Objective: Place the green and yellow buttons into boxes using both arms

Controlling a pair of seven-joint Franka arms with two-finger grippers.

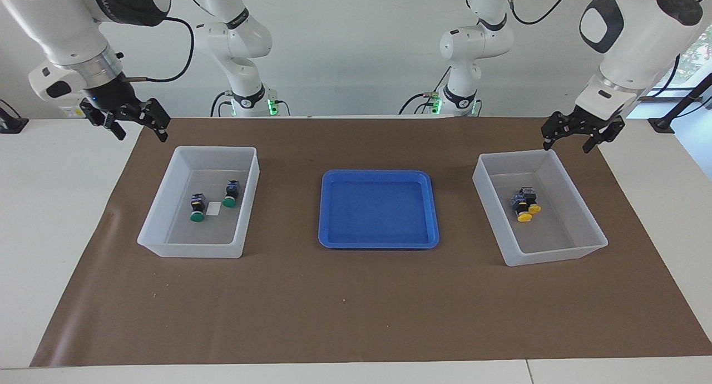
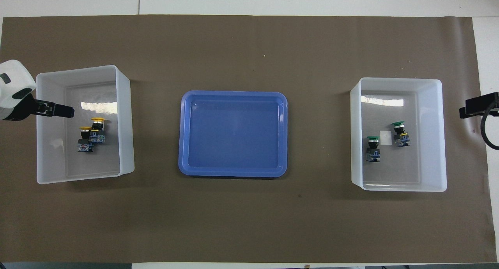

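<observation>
Jaws stand apart and hold nothing on both grippers. The left gripper (image 1: 576,134) hangs over the robot-side edge of one box (image 1: 575,251), with both yellow buttons (image 1: 525,205) lying below it inside. The right gripper (image 1: 131,119) hangs off a corner of the other box (image 1: 190,250), which holds two green buttons (image 1: 212,201). I think nothing is left to pick. Count: four buttons, two boxes, one blue tray (image 1: 378,241).

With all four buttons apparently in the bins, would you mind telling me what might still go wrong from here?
1. The open left gripper hangs over the robot-side rim of the translucent white plastic bin holding the two yellow-capped push buttons; a low sideways move might clip that rim and shift the bin.
2. Those yellow buttons lie touching, so a jolt could tumble both.
3. The open right gripper sits beside the bin with the green-capped push buttons; its cable might snag.
</observation>
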